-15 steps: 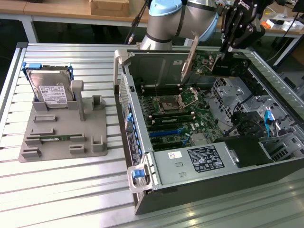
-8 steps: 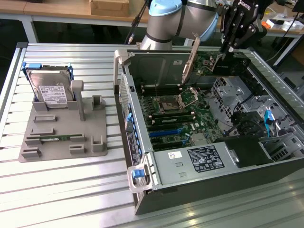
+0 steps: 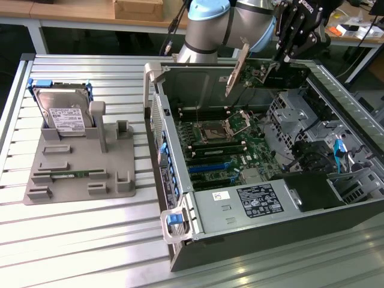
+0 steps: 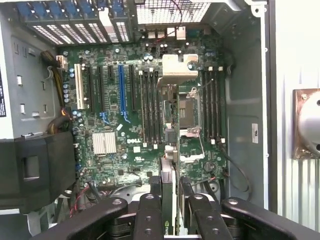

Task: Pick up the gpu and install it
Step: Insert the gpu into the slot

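The gpu [image 3: 264, 73] is a flat dark card with a silver bracket strip [image 3: 236, 71] at one end. It hangs in the air over the far end of the open computer case [image 3: 240, 216], clear of the motherboard [image 3: 222, 147]. My gripper [image 3: 287, 55] is shut on the card's upper edge. In the wrist view the gpu [image 4: 168, 192] is seen edge-on, pinched between the two black fingers [image 4: 149, 212], straight above the motherboard [image 4: 130, 150]. The board's expansion slots, one of them blue [image 4: 121, 87], lie off to one side of the card.
On the exterior view's left, a grey fixture [image 3: 78, 165] holds a silver hard drive in a blue frame [image 3: 63, 111] and a green memory stick [image 3: 69, 175]. The case walls, drive cage [image 3: 294, 117] and cables surround the board. A copper-based heatsink [image 4: 307, 122] lies outside the case.
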